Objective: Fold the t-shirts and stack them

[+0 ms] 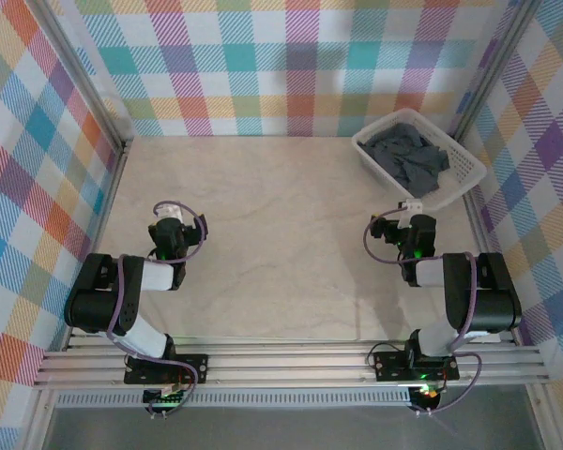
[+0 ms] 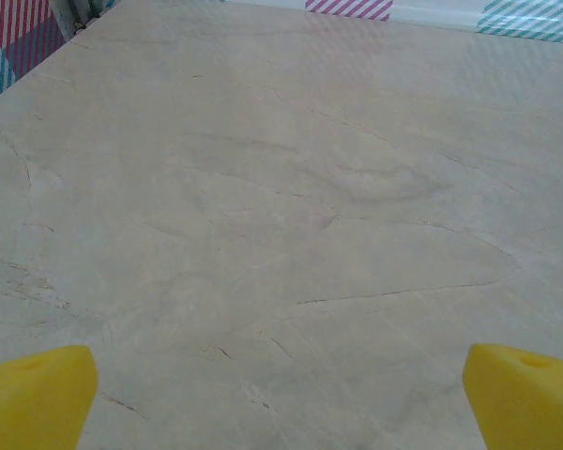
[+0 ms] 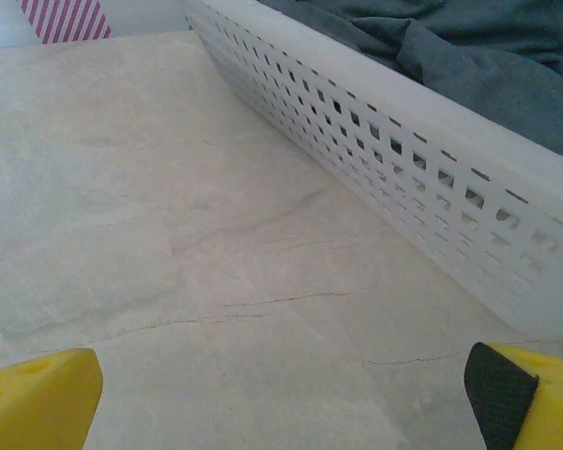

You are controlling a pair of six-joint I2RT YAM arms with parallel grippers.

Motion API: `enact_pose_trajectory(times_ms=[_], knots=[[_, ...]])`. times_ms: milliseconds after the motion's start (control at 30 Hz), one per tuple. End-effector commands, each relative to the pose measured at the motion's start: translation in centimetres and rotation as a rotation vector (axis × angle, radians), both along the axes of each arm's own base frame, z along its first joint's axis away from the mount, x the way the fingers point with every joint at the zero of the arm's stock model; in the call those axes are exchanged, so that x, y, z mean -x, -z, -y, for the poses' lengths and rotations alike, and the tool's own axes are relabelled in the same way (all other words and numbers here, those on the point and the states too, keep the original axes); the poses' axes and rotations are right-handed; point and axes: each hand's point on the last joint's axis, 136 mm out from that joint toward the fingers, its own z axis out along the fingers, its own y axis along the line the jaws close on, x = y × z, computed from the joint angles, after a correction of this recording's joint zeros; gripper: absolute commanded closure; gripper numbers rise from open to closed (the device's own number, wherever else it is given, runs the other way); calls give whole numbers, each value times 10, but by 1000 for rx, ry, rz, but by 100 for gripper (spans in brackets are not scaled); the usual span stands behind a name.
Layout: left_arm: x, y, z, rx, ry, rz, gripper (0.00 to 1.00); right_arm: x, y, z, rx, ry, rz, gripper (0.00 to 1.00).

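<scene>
Item: t-shirts (image 3: 488,56), heaped in mesh basket (image 3: 403,178) just ahead of right gripper (image 3: 281,398); first pick pending. Left gripper (image 2: 281,403) and right alike: fingers apart, empty. Next move probably calls for reaching over the basket wall.

**Basket, Tabletop and Checked Walls**

A white plastic mesh basket (image 1: 465,169) sits just ahead of the right pincer (image 1: 413,208) and slightly to its right, near the table's far right corner. In the right wrist view the basket's perforated wall (image 3: 403,178) runs diagonally across, ahead and to the right of that pincer. The pale, marbled tabletop (image 1: 281,234) spreads ahead of the left pincer (image 1: 172,214), crossed by thin dark veins. Checked walls (image 1: 263,66) in many colours stand beyond and beside both pincers. Grooved metal rails (image 1: 291,364) lie behind them.
</scene>
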Motion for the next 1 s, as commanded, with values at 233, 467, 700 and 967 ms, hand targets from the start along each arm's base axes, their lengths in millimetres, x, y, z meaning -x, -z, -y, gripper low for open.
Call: enact_pose_trajectory(times_ms=[233, 467, 700, 967], knots=[[2, -1, 1, -14, 5, 6, 0, -4, -11, -1, 6, -16, 34, 0], [2, -1, 1, -14, 4, 6, 0, -4, -11, -1, 6, -15, 33, 0], [2, -2, 1, -14, 3, 9, 0, -4, -11, -1, 6, -16, 34, 0], [12, -146, 25, -104, -90, 189, 0, -1, -156, -7, -59, 144, 95, 0]])
